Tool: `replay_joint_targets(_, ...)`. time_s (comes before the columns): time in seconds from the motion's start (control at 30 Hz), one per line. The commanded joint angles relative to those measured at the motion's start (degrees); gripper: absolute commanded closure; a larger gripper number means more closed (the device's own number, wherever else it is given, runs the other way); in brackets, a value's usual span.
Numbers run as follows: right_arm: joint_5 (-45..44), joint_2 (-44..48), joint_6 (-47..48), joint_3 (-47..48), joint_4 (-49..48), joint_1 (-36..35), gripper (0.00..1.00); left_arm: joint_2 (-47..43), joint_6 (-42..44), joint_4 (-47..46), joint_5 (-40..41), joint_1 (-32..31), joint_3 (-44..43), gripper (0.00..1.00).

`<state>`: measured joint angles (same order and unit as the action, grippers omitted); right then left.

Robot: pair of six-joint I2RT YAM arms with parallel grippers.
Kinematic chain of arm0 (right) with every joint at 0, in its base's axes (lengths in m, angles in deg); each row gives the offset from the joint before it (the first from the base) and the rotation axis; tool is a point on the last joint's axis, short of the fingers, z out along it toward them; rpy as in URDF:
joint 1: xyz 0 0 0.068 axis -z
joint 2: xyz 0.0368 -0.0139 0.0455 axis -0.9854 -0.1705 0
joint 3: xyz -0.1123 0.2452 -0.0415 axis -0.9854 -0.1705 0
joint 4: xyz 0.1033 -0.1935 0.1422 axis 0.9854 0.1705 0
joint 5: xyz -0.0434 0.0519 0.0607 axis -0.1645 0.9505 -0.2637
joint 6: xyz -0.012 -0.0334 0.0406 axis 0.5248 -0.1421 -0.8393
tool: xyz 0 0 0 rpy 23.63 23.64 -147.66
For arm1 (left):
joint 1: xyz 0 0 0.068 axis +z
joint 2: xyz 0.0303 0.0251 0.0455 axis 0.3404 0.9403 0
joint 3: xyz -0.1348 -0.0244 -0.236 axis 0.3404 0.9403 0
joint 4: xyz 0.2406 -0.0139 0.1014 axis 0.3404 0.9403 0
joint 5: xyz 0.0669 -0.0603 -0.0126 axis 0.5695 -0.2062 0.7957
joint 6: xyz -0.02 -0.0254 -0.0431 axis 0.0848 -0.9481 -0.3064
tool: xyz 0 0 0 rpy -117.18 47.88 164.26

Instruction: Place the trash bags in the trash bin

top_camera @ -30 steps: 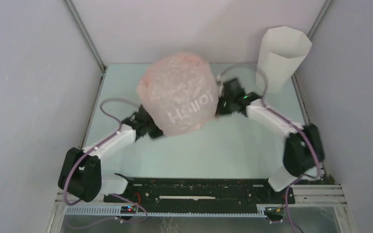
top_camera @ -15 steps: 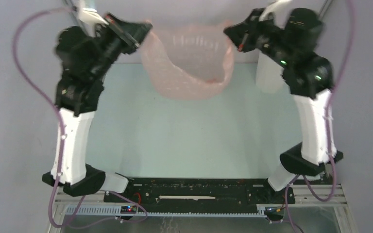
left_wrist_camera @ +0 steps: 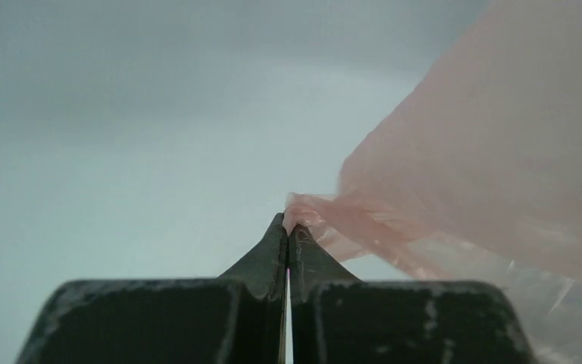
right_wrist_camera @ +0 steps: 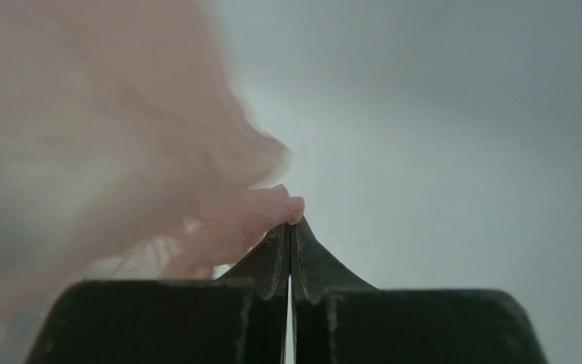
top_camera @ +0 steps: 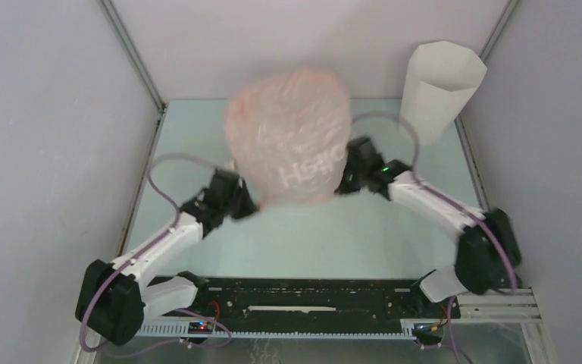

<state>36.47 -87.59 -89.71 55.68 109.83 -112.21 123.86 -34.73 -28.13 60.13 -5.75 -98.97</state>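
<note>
Lowered from overhead, left gripper and right gripper each clench the billowing trash bag, outside the trash bin.

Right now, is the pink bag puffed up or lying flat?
Puffed up: from above, the trash bag forms a rounded dome between the arms, the left gripper and right gripper each pinching an edge.

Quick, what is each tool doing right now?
Left tool: closed, pinching an edge of the pink bag.
Right tool: closed, pinching the bag's other edge.
</note>
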Motion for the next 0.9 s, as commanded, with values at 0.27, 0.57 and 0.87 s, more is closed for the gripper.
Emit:
replay_joint_targets(0.27, -0.24, -2.83, -0.56, 32.20, 22.36, -4.36, 1.00, -0.94, -0.98, 10.72, -7.80, 1.70, -27.85, 1.00)
replay_joint_targets(0.57, -6.50, -2.82, 6.41, 70.77, 17.11, -7.14, 1.00, 12.20, 10.59, 15.23, -3.06, -3.38, -84.52, 1.00)
replay_joint_targets(0.87, -1.53, 6.14, -3.08, -1.50, 11.32, -1.18, 1.00, 1.26, -2.17, 18.11, -2.44, 0.71, -6.93, 1.00)
